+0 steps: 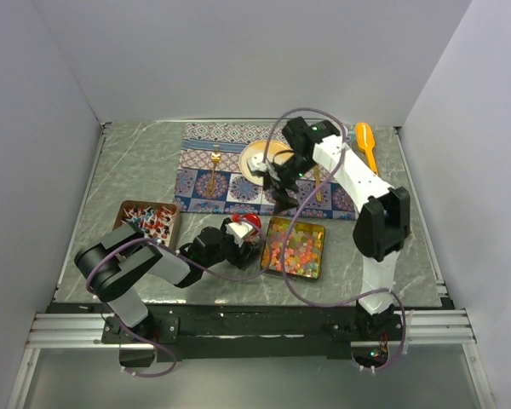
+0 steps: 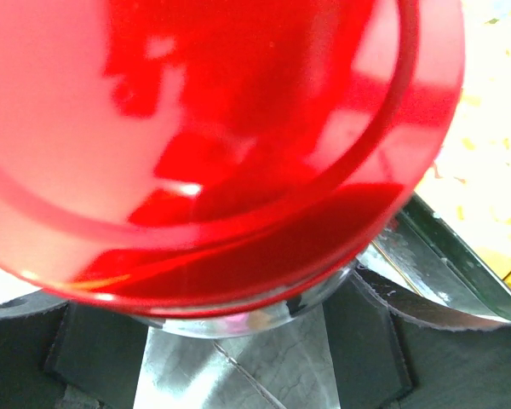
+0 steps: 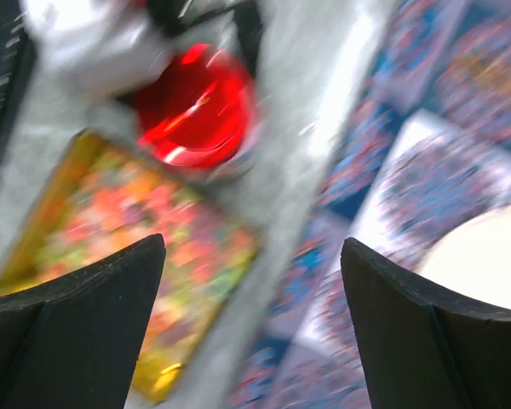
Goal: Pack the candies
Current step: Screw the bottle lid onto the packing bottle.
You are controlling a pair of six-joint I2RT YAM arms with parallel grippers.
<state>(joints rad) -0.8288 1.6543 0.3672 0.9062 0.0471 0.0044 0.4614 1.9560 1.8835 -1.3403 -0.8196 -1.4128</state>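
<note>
Many candies (image 1: 294, 247) in tray (image 1: 323, 249) at 5 o'clock on the table (image 1: 136, 162); left fingers (image 2: 94, 358) hold red-lidded jar (image 1: 249, 221) at its 9, right fingers (image 3: 77, 324) wide, empty at its 12, so your hasty reach could knock jar, scattering candies.

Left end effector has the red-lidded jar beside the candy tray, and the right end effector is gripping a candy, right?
No: the right end effector is open and empty, as the right wrist view shows. The left end effector does have the red-lidded jar beside the candy tray.
</note>
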